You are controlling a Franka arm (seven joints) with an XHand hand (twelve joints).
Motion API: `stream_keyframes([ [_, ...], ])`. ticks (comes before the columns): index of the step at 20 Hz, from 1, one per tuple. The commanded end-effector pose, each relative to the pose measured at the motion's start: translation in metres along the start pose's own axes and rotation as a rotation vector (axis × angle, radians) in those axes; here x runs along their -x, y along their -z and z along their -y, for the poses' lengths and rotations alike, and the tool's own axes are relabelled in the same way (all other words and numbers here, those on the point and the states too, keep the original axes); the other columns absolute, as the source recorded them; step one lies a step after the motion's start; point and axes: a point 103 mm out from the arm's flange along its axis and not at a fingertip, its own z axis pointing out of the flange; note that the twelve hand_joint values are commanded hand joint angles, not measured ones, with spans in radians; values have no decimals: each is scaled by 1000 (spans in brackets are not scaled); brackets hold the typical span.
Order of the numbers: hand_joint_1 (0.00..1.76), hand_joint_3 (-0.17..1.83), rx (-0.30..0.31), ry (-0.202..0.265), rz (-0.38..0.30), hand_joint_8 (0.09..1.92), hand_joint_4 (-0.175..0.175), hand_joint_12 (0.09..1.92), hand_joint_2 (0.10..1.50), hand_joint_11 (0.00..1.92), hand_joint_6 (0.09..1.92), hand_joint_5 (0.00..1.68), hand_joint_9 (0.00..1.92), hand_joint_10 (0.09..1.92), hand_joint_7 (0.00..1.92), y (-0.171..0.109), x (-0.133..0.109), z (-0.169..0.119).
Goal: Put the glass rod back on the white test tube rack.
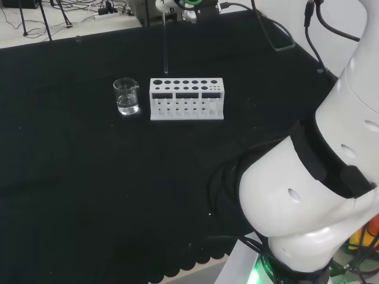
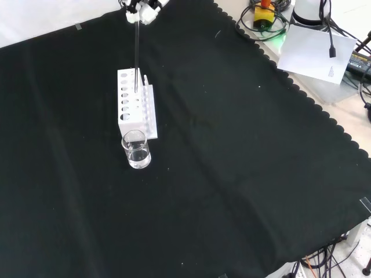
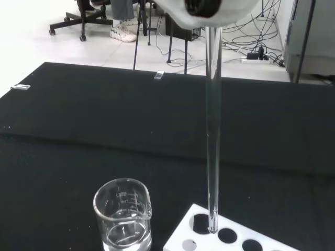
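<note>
Glass rod (image 3: 212, 130) hangs upright from hand (image 2: 141, 10), fingers pinching top; tip in air above rack (image 1: 186, 99). Advice: keep rod vertical, lower straight, release once seated.

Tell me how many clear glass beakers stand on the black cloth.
1. The clear glass beaker stands just left of the white test tube rack in the head view, with some clear liquid inside. Other clear ware could go unseen.

Matt black cloth (image 2: 232, 174), smooth clear glass rod (image 3: 212, 130), matt white plastic rack (image 1: 186, 99), glossy clear glass beaker (image 3: 123, 219)
</note>
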Motion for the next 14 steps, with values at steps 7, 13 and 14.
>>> stream_keyframes([
  [7, 1302, 4, -20, 37, 6, 1086, -175, 870, 1058, 1593, 467, 1124, 1610, 885, 1126, -14, -14, -3],
  [13, 1302, 3, -21, 58, 13, 1086, -175, 870, 1057, 1593, 466, 1124, 1610, 885, 1127, -14, -24, -4],
  [14, 1302, 3, -22, 59, 12, 1086, -175, 870, 1057, 1592, 466, 1125, 1610, 885, 1127, -15, -24, -4],
])
